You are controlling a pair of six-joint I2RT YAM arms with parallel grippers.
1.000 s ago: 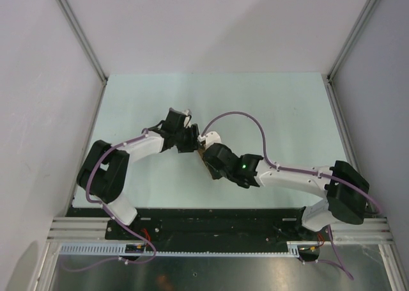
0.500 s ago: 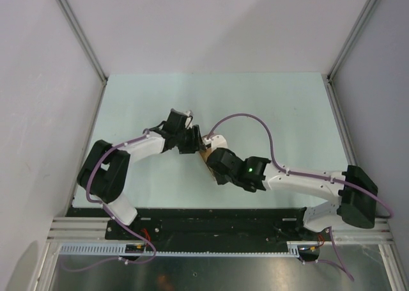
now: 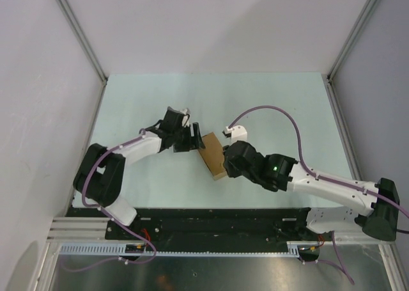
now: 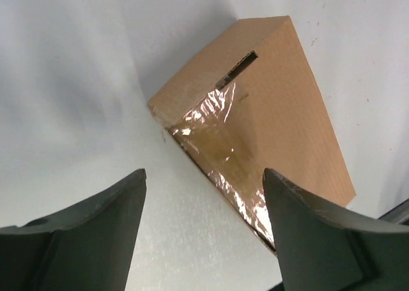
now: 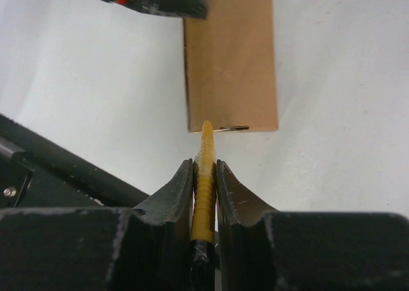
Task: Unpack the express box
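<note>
Now that the left gripper (image 4: 203, 179) has opened off it, the express box (image 3: 213, 155) lies on the table (image 3: 287, 105), awaiting the utility knife (image 5: 205, 151) clamped in the right gripper (image 5: 204, 169), apparently at its end seam.

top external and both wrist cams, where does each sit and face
top external: high behind the bases, looking down on the table; both arms show
left wrist: left arm, facing the express box taped side; open left hand
right wrist: right arm, facing the box end; right hand clamping the knife
shared: all three see the box
</note>
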